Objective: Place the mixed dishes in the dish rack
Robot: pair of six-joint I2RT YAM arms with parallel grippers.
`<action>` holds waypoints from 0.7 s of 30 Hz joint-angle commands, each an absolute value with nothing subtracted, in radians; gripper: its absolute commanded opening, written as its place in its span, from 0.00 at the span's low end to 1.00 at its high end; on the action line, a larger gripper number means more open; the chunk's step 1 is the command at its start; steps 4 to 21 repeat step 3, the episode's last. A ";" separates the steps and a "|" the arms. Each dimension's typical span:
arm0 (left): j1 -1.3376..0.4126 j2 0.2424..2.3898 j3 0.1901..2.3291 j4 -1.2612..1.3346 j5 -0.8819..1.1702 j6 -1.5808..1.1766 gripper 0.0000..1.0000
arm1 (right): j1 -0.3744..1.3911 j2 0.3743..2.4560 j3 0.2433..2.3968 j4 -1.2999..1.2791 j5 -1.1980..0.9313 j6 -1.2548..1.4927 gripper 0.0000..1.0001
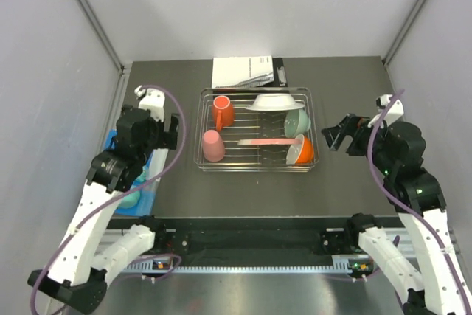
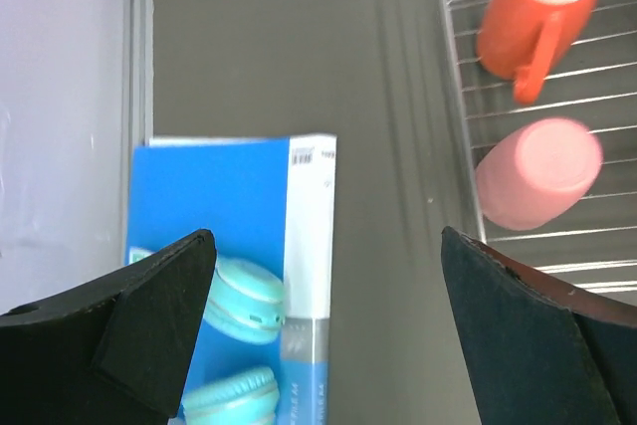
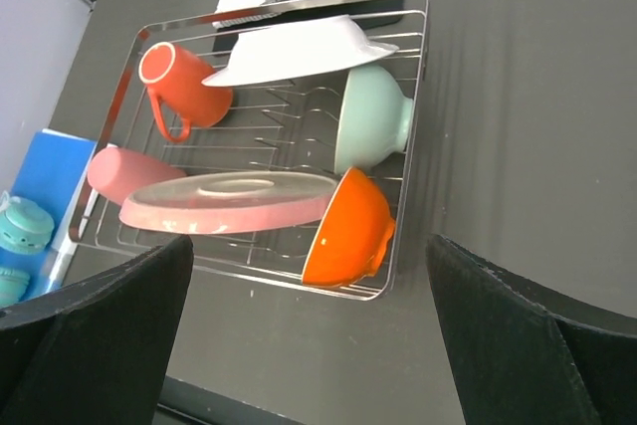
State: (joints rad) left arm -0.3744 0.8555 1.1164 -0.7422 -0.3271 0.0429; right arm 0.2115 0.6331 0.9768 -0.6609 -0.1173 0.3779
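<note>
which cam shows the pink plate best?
Right wrist: the pink plate shows its whole face, tilted across the rack beside the orange bowl. Top view shows only a thin edge-on strip. Left wrist misses it.

I count six dishes, all inside the rack (image 1: 251,170), a silver wire grid w/ raised sides, rectangular. Back-left: orange mug (image 1: 223,111) upside down, mouth on the rack, handle toward the pink cup (image 1: 213,145), which stands upside down front-left, just beside it. Back-centre: white plate (image 1: 274,101), tilted, its right edge over the mint bowl (image 1: 298,123). That bowl is tipped on its side at mid-right. Pink plate (image 3: 229,201) lies tilted across the front-middle, foot ring showing, right edge against the orange bowl (image 1: 301,151). That one's on its side in the front-right corner, white inside.
</note>
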 commanded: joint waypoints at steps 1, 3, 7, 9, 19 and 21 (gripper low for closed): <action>-0.336 0.743 1.013 -0.741 -0.316 -0.058 0.99 | 0.204 0.626 1.023 -0.676 -0.097 0.341 1.00; -0.322 0.716 0.993 -0.741 -0.302 -0.067 0.99 | 0.204 0.626 1.029 -0.675 -0.092 0.341 1.00; -0.322 0.716 0.993 -0.741 -0.302 -0.067 0.99 | 0.204 0.626 1.029 -0.675 -0.092 0.341 1.00; -0.322 0.716 0.993 -0.741 -0.302 -0.067 0.99 | 0.204 0.626 1.029 -0.675 -0.092 0.341 1.00; -0.322 0.716 0.993 -0.741 -0.302 -0.067 0.99 | 0.204 0.626 1.029 -0.675 -0.092 0.341 1.00; -0.322 0.716 0.993 -0.741 -0.302 -0.067 0.99 | 0.204 0.626 1.029 -0.675 -0.092 0.341 1.00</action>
